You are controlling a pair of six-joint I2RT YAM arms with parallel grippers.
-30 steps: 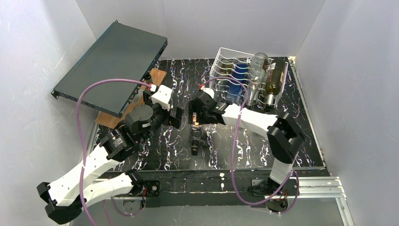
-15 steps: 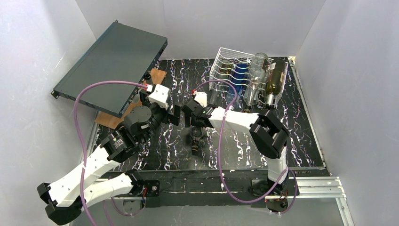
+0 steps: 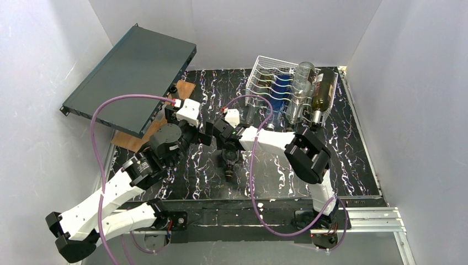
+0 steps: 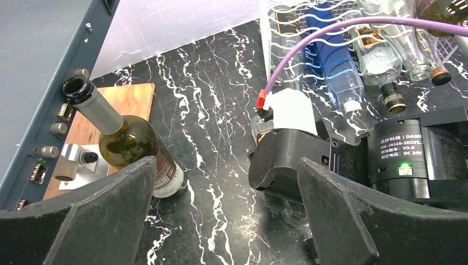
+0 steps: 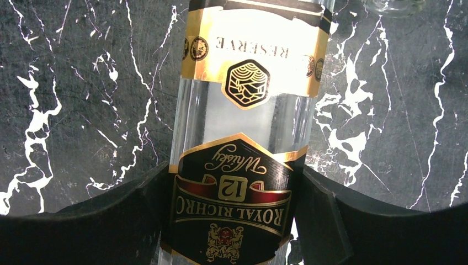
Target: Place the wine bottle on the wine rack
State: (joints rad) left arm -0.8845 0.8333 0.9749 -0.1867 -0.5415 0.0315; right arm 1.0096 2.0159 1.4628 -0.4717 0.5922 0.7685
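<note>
Ok so the clear bottle is lying flat on the black marbled bench, pretty much dead centre and running near-to-far, well apart from the rack. The right pincer has come in over the far part of it. In the right wrist view the pincer has its black fingers snug against both sides of the bottle, right at the black and gold whisky label, so I'd call it clamped on. I can't tell from these shots whether the bottle is off the bench at all. The left pincer hangs just left of that spot, and in its own camera the pincer is spread wide with nothing between the tips. The white wire rack is in the far right corner of the bench. It's got a blue bottle in one cradle and a green bottle at its right end; the left wrist view catches the rack and the blue one too. Over on the far left a dark bottle stands upright, uncorked, at the edge of a wooden board, just beside a flat teal case that's sitting tilted.
</note>
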